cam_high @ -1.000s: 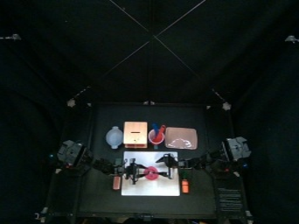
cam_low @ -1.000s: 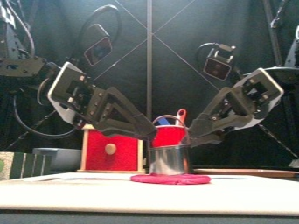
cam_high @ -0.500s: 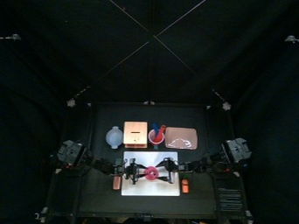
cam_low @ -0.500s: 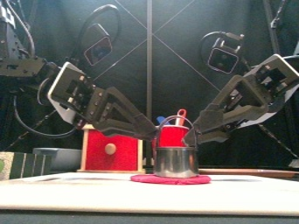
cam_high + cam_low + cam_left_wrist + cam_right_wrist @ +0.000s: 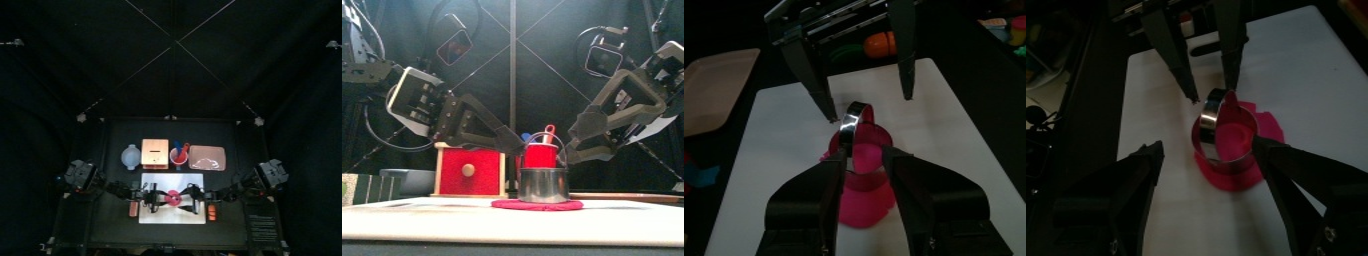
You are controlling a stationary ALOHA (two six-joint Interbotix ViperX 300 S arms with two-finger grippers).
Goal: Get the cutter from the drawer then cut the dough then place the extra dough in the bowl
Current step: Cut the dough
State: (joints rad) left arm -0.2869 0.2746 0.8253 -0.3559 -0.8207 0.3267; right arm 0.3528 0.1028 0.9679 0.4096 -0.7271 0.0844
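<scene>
- Cutter stands upright on the dough, metal ring down. The wire handle is visible in the front view.
- Dough is a flat pink-red disc on the white cutting board. The board sits at the middle of the table's front edge.
- In the wrist views the dough spreads out past the cutter's ring on the side facing each camera.
- Left gripper: released, jaws spread wide, tips at the cutter, on either side of its handle. It hangs low over the dough on the side toward the table's left edge.
- Right gripper: released too, jaws spread, empty, facing the cutter from the side toward the table's right edge.
- The two grippers point at each other with the cutter between them, and nothing is grasped.
- Bowl, blue-grey, sits behind the board toward the table's back left. It looks empty.
- Wooden box is just beside the bowl, red drawer front facing the table's front edge.
- Red cup is behind the cutter with a blue knife handle sticking out the top.
- Pink tray is next to the cup, toward the table's right edge.
</scene>
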